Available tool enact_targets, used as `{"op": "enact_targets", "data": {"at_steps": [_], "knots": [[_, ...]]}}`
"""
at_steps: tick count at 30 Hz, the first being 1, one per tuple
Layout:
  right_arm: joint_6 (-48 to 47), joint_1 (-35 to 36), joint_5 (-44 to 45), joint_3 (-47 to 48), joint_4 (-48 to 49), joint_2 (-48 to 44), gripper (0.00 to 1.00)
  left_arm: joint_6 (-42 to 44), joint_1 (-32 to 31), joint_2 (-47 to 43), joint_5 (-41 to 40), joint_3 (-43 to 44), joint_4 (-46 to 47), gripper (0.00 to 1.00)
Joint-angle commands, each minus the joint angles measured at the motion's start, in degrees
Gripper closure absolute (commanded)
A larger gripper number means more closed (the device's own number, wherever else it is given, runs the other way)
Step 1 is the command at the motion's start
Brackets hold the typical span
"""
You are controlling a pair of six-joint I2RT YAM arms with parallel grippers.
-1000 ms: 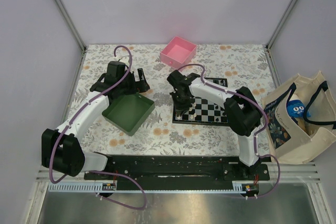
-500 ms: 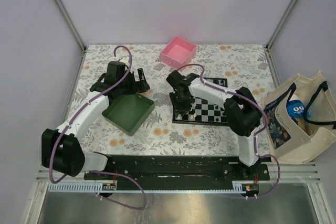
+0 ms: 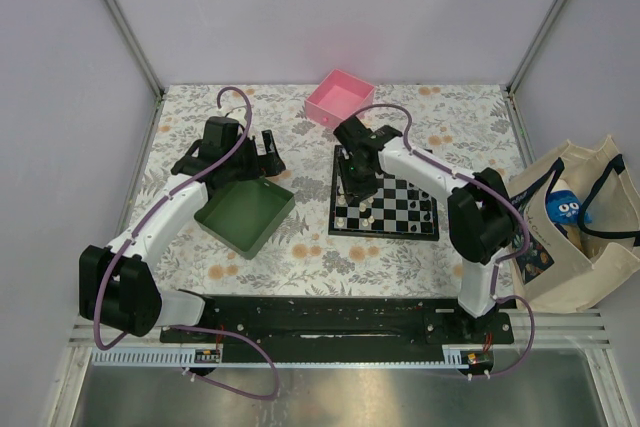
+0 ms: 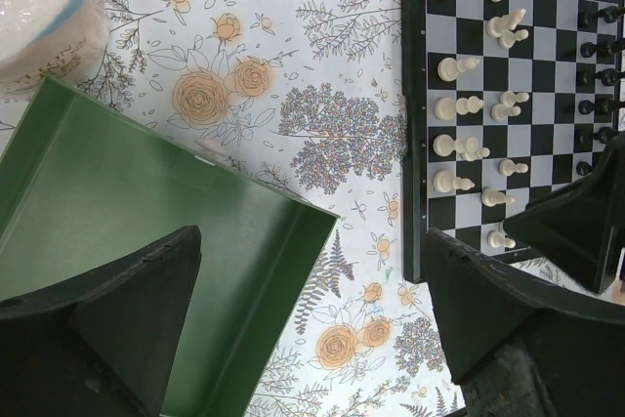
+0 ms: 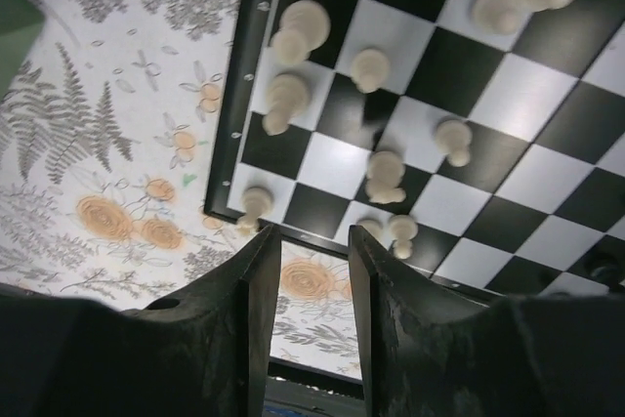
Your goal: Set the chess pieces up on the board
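The chequered board (image 3: 385, 233) lies right of centre; it also shows in the left wrist view (image 4: 412, 144) and the right wrist view (image 5: 256, 75). Several cream-white pieces (image 4: 459, 148) stand in its two left columns, also seen close up in the right wrist view (image 5: 386, 173). Black pieces (image 4: 588, 104) stand along its right side. My right gripper (image 3: 357, 179) hovers above the board's left part; in its wrist view (image 5: 312, 233) the jaws stand a little apart with nothing between them. My left gripper (image 3: 262, 152) hangs over the green tray's far corner, wide open and empty (image 4: 312, 319).
The green tray (image 3: 245, 209) sits left of the board, looks empty, and fills the lower left of the left wrist view (image 4: 117, 202). A pink box (image 3: 340, 97) stands at the back. A tote bag (image 3: 570, 222) sits off the table's right edge. A pale wrapped object (image 4: 44, 17) lies beyond the tray.
My right gripper has moved from the board's near-left corner back and to the right, over the board. A white piece now shows at that corner. The left arm has not moved.
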Motion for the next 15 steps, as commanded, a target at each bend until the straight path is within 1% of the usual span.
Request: {"op": "enact_targets", "data": {"at_steps": [1, 7, 15], "knots": [[-3.1, -2.7, 2.9, 0.0, -0.7, -1.3, 0.57, 0.0, 0.1, -0.2, 1.2, 0.1, 2.4, 0.01], [-5.1, -4.0, 4.2, 1.0, -1.4, 1.2, 0.57, 0.0, 0.1, -0.1, 1.0, 0.1, 2.4, 0.01], [-6.6, -4.9, 2.3, 1.7, -1.3, 3.5, 0.57, 0.0, 0.0, 0.5, 0.9, 0.2, 2.1, 0.01]]}}
